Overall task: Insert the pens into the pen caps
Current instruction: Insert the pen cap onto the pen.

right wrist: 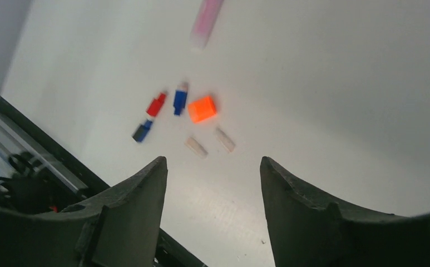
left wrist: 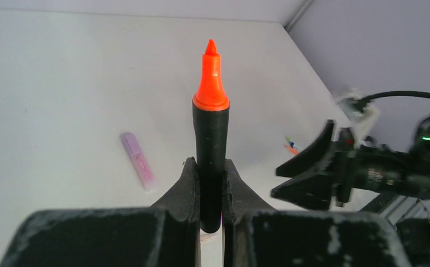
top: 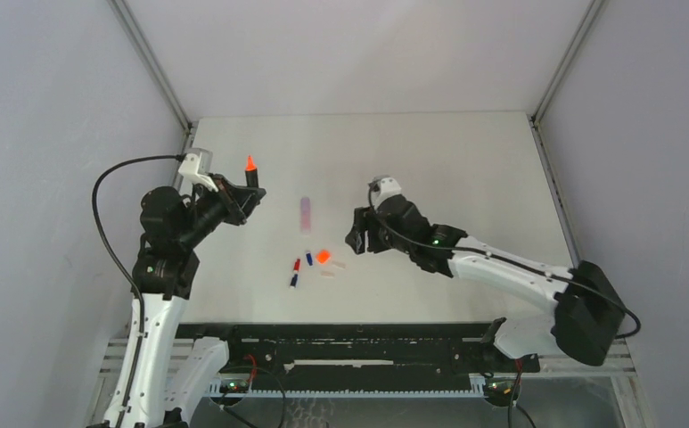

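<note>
Gripping a black highlighter (left wrist: pixel 211 139) in clamped left fingers (left wrist: pixel 187 186); holding right fingers (right wrist: pixel 140 194) apart near an orange cap (right wrist: pixel 202 108) on the tabletop (right wrist: pixel 340 83).

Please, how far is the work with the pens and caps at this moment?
Done: nothing I can confirm; the orange cap lies loose. In hand: the left gripper holds the black highlighter, tip bare, and the right gripper hangs open near it. Left: that highlighter, plus the red piece, the blue piece and two pale pieces.
</note>
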Controlling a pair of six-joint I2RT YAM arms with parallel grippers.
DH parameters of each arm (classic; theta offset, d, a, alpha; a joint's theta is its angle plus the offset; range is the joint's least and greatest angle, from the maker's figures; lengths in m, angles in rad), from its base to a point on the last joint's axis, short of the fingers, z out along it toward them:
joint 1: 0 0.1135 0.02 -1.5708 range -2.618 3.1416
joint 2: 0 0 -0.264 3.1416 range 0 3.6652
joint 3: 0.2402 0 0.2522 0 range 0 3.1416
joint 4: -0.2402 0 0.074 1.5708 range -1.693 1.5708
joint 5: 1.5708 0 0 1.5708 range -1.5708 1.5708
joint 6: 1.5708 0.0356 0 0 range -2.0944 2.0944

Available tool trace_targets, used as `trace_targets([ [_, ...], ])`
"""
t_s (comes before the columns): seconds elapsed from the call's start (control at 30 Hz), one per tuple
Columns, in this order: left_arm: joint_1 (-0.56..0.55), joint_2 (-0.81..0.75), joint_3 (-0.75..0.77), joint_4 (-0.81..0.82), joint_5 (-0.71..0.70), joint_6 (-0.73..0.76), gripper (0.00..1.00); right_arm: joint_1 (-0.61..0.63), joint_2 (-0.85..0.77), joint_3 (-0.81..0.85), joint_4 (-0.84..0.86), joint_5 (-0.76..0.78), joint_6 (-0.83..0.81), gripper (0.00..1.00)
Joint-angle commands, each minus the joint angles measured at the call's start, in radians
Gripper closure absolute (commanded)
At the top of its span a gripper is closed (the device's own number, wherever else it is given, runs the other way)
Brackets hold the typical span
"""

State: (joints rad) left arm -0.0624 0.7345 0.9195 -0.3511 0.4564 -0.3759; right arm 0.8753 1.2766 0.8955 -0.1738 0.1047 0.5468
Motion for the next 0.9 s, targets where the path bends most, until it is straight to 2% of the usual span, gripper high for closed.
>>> trace_targets([
  [0.0,0.003,-0.042,-0.028,0.057,0.181,0.124,1.0,0.053,0.133,0.072,0.054,-0.053,-0.041,0.41],
  [0.1,0.003,-0.055,-0.062,0.101,0.278,0.136,1.0,0.067,0.236,0.124,0.068,-0.059,-0.062,0.44],
  [0.2,-0.003,-0.062,-0.068,0.101,0.317,0.147,1.0,0.078,0.327,0.164,0.096,-0.077,-0.1,0.45],
  [0.4,-0.012,-0.067,-0.071,0.1,0.311,0.151,1.0,0.097,0.459,0.231,0.138,-0.101,-0.18,0.43],
  [0.7,-0.017,-0.07,-0.071,0.1,0.312,0.152,1.0,0.14,0.583,0.318,0.103,-0.021,-0.263,0.34],
  [0.87,-0.018,-0.07,-0.071,0.099,0.309,0.151,1.0,0.155,0.638,0.372,0.065,0.029,-0.302,0.35],
])
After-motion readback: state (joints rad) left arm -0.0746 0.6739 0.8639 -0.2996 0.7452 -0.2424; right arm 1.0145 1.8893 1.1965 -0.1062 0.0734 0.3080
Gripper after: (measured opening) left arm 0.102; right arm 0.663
